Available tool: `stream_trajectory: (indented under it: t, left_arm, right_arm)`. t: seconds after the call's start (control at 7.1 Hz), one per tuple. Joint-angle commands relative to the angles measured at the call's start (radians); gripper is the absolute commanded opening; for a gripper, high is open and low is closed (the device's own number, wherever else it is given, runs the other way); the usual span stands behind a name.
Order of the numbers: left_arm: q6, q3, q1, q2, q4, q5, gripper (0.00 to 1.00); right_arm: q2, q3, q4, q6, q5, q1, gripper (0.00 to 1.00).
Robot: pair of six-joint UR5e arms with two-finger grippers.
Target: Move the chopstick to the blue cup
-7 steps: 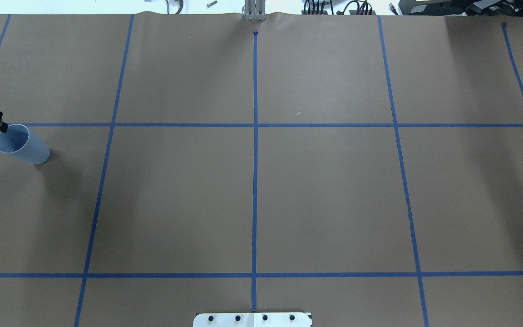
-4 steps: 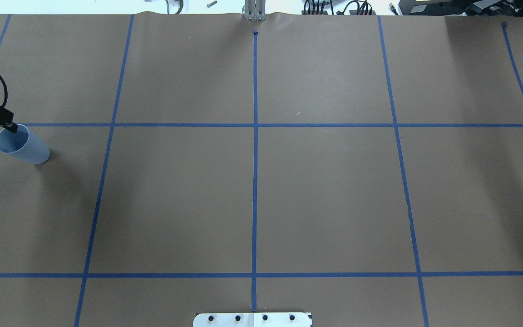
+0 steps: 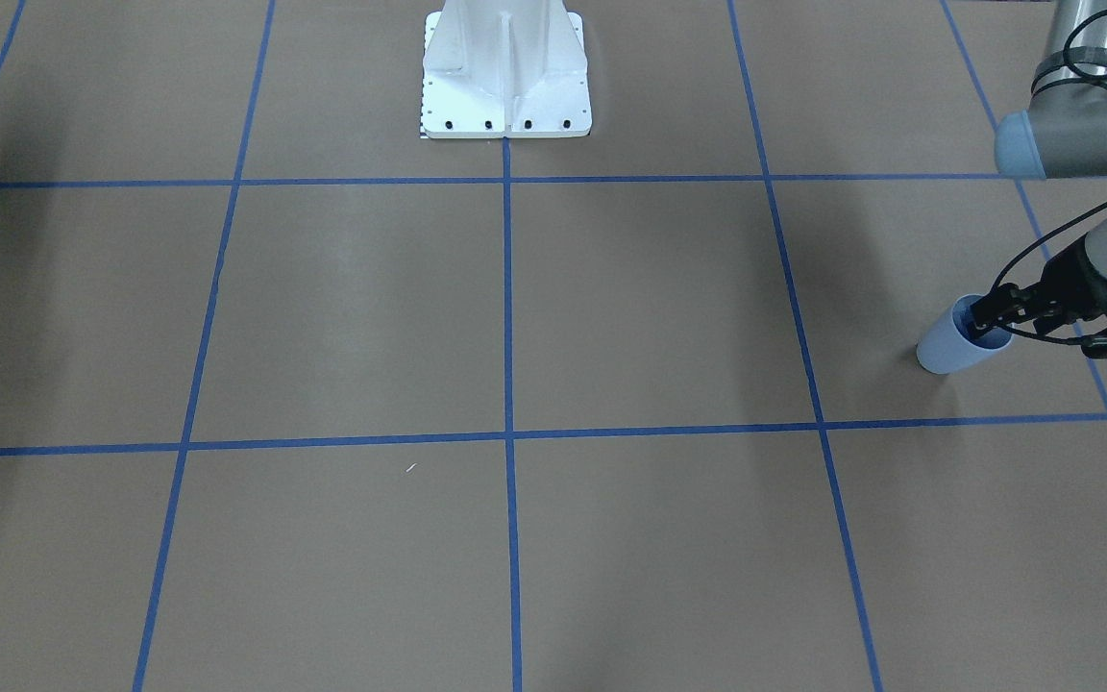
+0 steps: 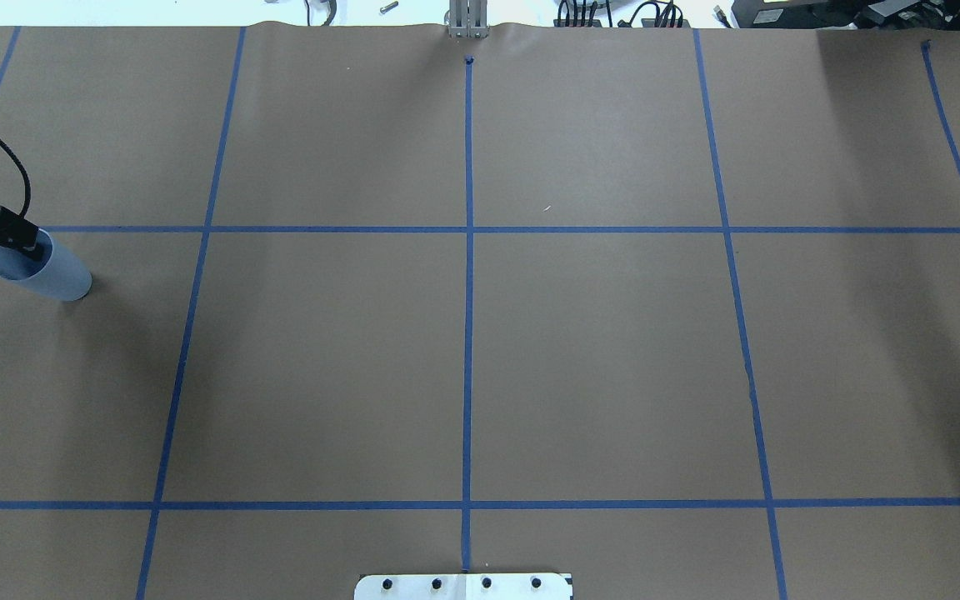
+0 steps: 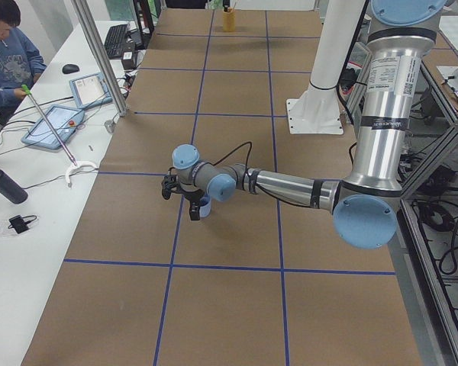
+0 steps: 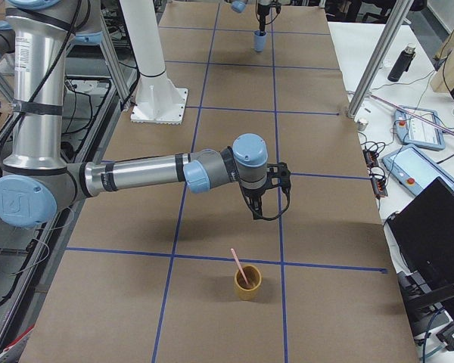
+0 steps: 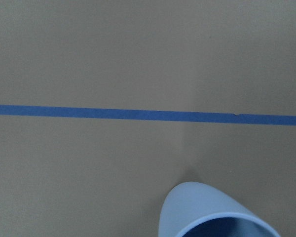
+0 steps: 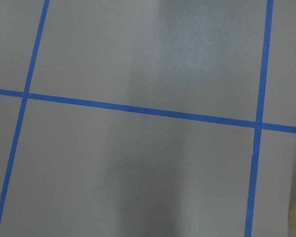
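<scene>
- Chopstick (image 6: 237, 263) stood slanted in a tan cup (image 6: 247, 292), its lower end inside and its pink upper end leaning out over the rim, near the worktop's (image 4: 597, 350) right edge.
- It was held by neither arm, and it was well apart from the blue cup (image 3: 946, 352) at the opposite end.
- That blue cup stood upright close to the worktop's left edge, about midway between the near and far edges and just on the robot's side of a blue tape line (image 4: 338, 229).
- From the left wrist camera the cup's light blue outer side, rim and dark blue inside showed at the bottom of the picture.
- Left gripper (image 3: 979, 320) reached in low from the left edge with its fingertips at the cup's mouth, over the rim on the side nearest that edge. Its fingers were wide open, not pinching the rim.
- Right gripper (image 6: 255, 212) pointed down above the worktop, near the tan cup and on the side toward the worktop's middle. Its fingers were wide open.
- White robot base (image 3: 505, 77) stood at the middle of the robot's edge.
- One person (image 5: 8, 53) sat at a side table beyond the far edge.
</scene>
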Motion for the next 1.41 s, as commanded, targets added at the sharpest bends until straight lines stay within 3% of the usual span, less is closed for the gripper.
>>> stream_trajectory:
  t: [0.0, 0.14, 0.28, 0.56, 0.7, 0.85, 0.99, 1.13, 1.27]
  left_arm:
    - [-0.023, 0.007, 0.011, 0.0, -0.025, -0.003, 0.3]
    - [-0.024, 0.005, 0.012, -0.003, -0.025, -0.009, 0.0]
    - [-0.025, -0.001, 0.012, -0.005, -0.023, -0.015, 0.0]
    - [-0.036, -0.04, 0.011, -0.039, 0.012, -0.137, 0.0]
    - [-0.157, -0.117, 0.011, -0.107, 0.115, -0.141, 0.0]
    - [-0.318, -0.142, 0.024, -0.267, 0.244, -0.136, 0.0]
    - [-0.482, -0.16, 0.151, -0.358, 0.26, -0.094, 0.0]
    - [-0.669, -0.154, 0.293, -0.484, 0.295, 0.037, 0.0]
    - [-0.697, -0.151, 0.383, -0.603, 0.42, 0.157, 0.0]
  right_arm:
    - [0.002, 0.002, 0.0, 0.015, -0.001, -0.007, 1.0]
    - [0.002, 0.003, 0.0, 0.016, -0.001, -0.007, 1.0]
    - [0.003, 0.005, 0.0, 0.016, -0.001, -0.007, 1.0]
    - [0.003, 0.008, 0.0, 0.018, -0.002, -0.007, 1.0]
    - [0.015, 0.009, 0.0, 0.089, -0.004, -0.006, 1.0]
    - [0.025, 0.014, 0.002, 0.126, -0.008, -0.006, 1.0]
    - [0.023, 0.012, 0.006, 0.127, -0.015, -0.004, 1.0]
    - [0.02, 0.012, 0.006, 0.116, -0.015, -0.003, 1.0]
    - [0.019, 0.006, 0.006, 0.111, -0.019, 0.002, 1.0]
